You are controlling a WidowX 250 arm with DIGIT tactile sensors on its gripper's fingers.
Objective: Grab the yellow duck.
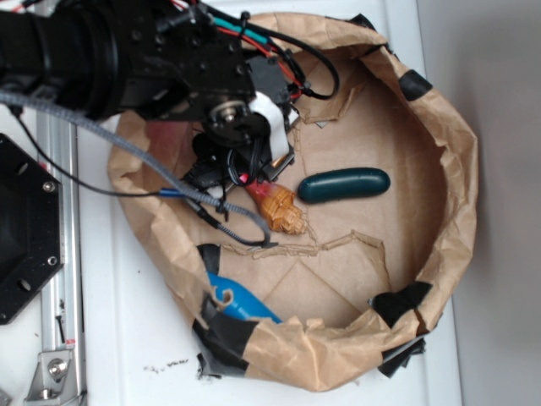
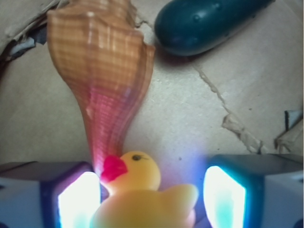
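Paper-lined basin (image 1: 456, 169): your gripper (image 2: 152, 197) sits spread wide around the yellow duck (image 2: 142, 194), pads (image 2: 78, 202) not touching it, seashell (image 2: 102, 71) just beyond.

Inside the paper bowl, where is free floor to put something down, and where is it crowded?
Free: the floor below the torn seam, between the blue object and the right paper wall. Crowded: under the claw, where duck, shell and green cucumber cluster.

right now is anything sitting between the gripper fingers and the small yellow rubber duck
Nothing visible does. In the wrist view the small yellow rubber duck sits in the gap between the two lit gripper fingers, gripper open. The tan-orange spiral seashell lies just beyond its beak, outside the gap.
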